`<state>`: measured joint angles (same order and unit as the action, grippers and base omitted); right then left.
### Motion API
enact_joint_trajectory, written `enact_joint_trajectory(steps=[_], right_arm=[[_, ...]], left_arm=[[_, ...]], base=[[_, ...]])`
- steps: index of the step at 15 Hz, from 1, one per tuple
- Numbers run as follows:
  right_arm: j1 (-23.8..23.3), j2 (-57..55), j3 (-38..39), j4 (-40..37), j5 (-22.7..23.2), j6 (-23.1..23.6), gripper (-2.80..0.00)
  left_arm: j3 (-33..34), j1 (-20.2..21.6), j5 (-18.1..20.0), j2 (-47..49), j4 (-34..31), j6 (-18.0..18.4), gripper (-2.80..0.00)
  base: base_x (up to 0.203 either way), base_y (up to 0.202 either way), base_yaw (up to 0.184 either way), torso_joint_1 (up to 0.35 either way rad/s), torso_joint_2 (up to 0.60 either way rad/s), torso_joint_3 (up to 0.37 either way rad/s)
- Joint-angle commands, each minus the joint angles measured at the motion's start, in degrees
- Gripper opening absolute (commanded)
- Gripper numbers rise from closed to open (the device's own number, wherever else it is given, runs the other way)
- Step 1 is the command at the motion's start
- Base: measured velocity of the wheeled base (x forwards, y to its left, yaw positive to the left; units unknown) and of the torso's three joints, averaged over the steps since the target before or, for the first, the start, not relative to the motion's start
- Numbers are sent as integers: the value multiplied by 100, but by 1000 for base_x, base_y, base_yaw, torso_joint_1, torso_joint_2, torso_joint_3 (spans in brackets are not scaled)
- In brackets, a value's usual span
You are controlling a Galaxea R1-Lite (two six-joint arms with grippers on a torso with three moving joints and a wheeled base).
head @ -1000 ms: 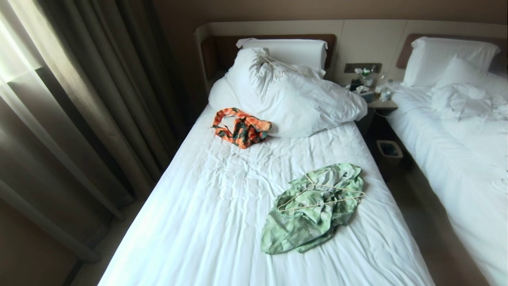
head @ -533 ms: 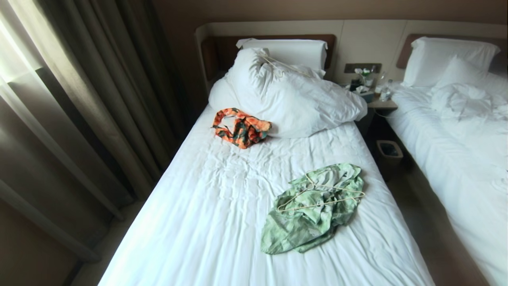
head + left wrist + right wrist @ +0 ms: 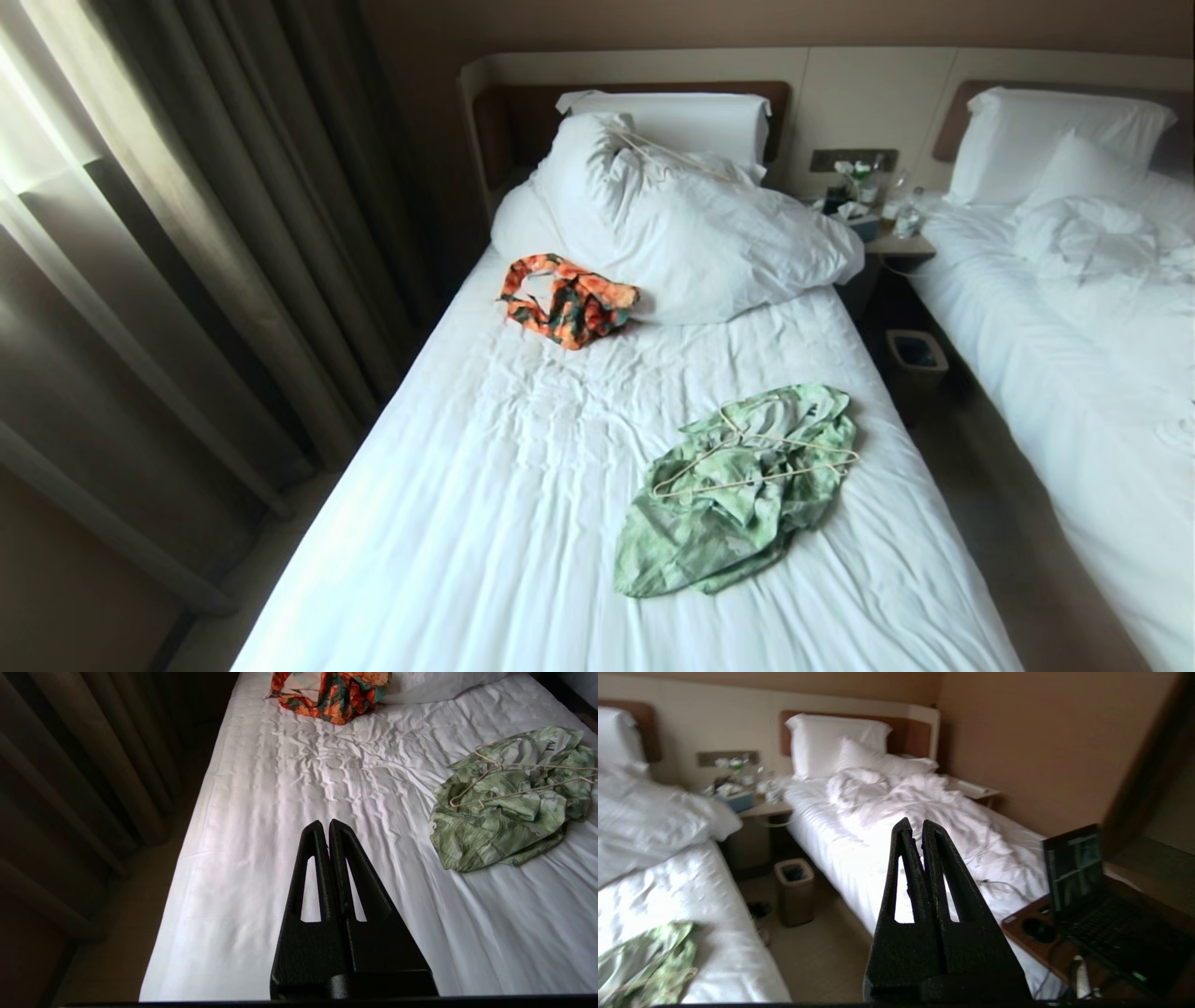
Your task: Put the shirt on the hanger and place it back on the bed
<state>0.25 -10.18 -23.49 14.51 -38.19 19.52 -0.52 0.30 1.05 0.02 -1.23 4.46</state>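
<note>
While neither arm showed in the head view, the shirt (image 3: 738, 495) lay crumpled on the bed (image 3: 523, 523), toward its right edge and nearer the foot than the pillows (image 3: 691, 224). The hanger (image 3: 754, 459) rested flat on top of the shirt, touching it, with nothing threaded through. An orange garment (image 3: 568, 301) sat just in front of the pillows, well apart from the shirt. A second hanger (image 3: 665, 151) seemed to lie on the upper pillow, though it was too thin to be sure. Right of the bed stood a bin (image 3: 916, 359) on the floor, a nightstand (image 3: 894, 245) and a second bed (image 3: 1074, 355).

From the left wrist, the left gripper (image 3: 329, 822) hung above the bare sheet with its fingers (image 3: 314, 858) pressed together, grasping nothing; shirt (image 3: 507, 812) and hanger (image 3: 518, 781) lay off to one side, apart from it.

From the right wrist, the right gripper (image 3: 917, 821) was likewise clenched and empty, pointing toward the second bed (image 3: 920, 807), with the bin (image 3: 795, 891) and a laptop (image 3: 1092, 891) nearby. A corner of the shirt (image 3: 654, 961) showed at the frame's edge.
</note>
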Motion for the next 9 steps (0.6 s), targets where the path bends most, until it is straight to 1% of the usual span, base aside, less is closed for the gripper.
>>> enact_joint_trajectory(steps=[1,2,3,4,5,6,8,9], right_arm=[[-24,648,925,-52,718,-140,-280],[-21,864,1421,-24,1204,-246,-280],[-19,939,1808,77,1775,-489,-280],[-18,988,2010,97,2430,-897,-280],[-17,1015,2047,-174,2824,-1152,-280],[-16,1025,2109,-356,3065,-1289,-280],[-16,1027,2351,-465,3497,-1559,-280],[-20,1027,2357,-582,3583,-1716,-280]], left_arm=[[0,5,1,-11,0,2,-280],[0,5,1,-11,0,2,-280],[0,5,1,-11,4,2,-280],[0,5,1,-11,0,2,-280],[0,5,1,-11,0,2,-280],[0,5,1,-11,0,2,-280],[0,5,1,-11,1,2,-280],[0,5,1,-11,0,2,-280]], base=[[0,0,0,0,0,0],[0,0,0,0,0,0],[0,0,0,0,0,0],[0,0,0,0,0,0],[0,0,0,0,0,0],[0,0,0,0,0,0],[0,0,0,0,0,0],[0,0,0,0,0,0]])
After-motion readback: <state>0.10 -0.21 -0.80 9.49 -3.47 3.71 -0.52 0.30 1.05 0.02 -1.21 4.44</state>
